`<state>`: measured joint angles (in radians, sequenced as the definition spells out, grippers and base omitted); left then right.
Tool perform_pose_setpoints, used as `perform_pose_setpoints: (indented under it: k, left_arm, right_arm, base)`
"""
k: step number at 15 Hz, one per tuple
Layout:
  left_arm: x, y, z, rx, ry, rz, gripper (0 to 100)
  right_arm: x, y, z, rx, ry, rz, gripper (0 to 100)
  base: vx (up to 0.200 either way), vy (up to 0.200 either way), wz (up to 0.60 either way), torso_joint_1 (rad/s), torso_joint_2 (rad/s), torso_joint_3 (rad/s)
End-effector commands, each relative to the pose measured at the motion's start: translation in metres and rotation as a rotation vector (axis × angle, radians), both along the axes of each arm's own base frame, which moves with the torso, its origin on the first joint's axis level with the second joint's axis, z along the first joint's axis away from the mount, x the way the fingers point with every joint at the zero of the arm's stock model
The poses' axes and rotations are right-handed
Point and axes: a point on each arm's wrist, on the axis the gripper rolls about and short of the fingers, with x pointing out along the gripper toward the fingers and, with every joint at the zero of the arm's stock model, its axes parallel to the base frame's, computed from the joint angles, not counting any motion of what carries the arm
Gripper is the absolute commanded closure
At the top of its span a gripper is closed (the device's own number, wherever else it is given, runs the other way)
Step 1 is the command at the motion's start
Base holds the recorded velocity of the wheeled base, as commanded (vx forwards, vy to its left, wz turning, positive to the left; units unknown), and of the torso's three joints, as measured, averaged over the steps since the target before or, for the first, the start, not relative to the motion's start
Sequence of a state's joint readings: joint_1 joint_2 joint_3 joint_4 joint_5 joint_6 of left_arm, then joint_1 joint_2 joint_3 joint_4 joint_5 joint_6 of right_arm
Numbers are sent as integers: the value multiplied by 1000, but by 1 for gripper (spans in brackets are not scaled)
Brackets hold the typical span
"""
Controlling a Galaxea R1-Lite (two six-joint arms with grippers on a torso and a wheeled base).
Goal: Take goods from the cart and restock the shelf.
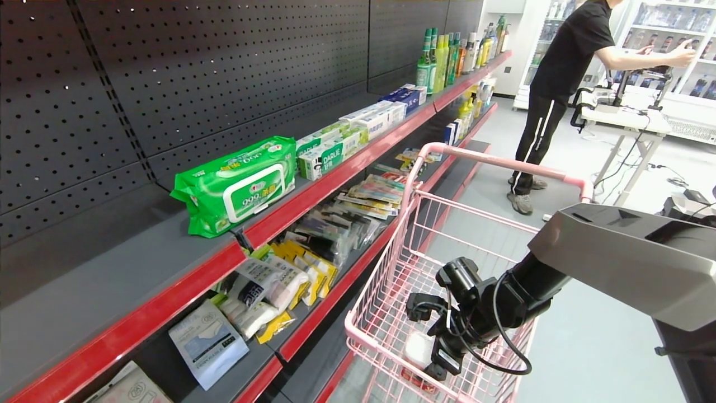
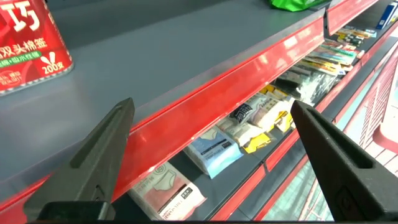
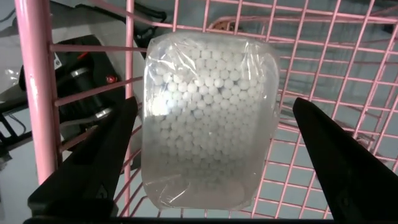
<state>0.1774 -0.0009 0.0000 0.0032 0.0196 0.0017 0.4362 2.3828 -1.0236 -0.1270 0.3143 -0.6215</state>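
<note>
Right wrist view: bead bag [image 3: 205, 146] lies centred beyond the wide-open right end effector [image 3: 212, 103].

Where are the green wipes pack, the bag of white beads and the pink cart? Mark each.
Wipes pack [image 1: 238, 184]: head view, middle of its front face.
Bag [image 3: 208, 124]: right wrist view, middle of the clear film.
Cart [image 1: 498, 163]: head view, on the handle bar.

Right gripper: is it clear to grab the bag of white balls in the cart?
Probably yes. The right gripper is open inside the cart, with the bag lying straight ahead between its fingers. Nothing covers the bag; the cart's bar near one finger may be tight.
</note>
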Motion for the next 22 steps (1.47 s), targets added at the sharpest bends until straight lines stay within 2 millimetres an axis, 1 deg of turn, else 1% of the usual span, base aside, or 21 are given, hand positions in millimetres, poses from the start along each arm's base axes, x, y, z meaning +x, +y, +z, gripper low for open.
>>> perform_pose_setpoints:
  k: [1,12,14,16,22]
  left_arm:
    - [0,0,0,0,1,1,0]
    - [0,0,0,0,1,1,0]
    - [0,0,0,0,1,1,0]
    - [0,0,0,0,1,1,0]
    - [0,0,0,0,1,1,0]
  right_arm:
    - [0,0,1,1,-4,2,0]
    - [0,9,2,-54,-55,37,0]
    - [-1,9,1,-77,-67,41,0]
    - [-7,13,0,-85,-58,58,0]
    - [-9,18,-4,-76,-75,72,0]
  base:
    - [0,0,0,-32,80,51]
    - [0,0,0,0,0,0]
    - [0,0,0,0,0,0]
    - [0,0,0,0,0,0]
    - [0,0,0,0,0,0]
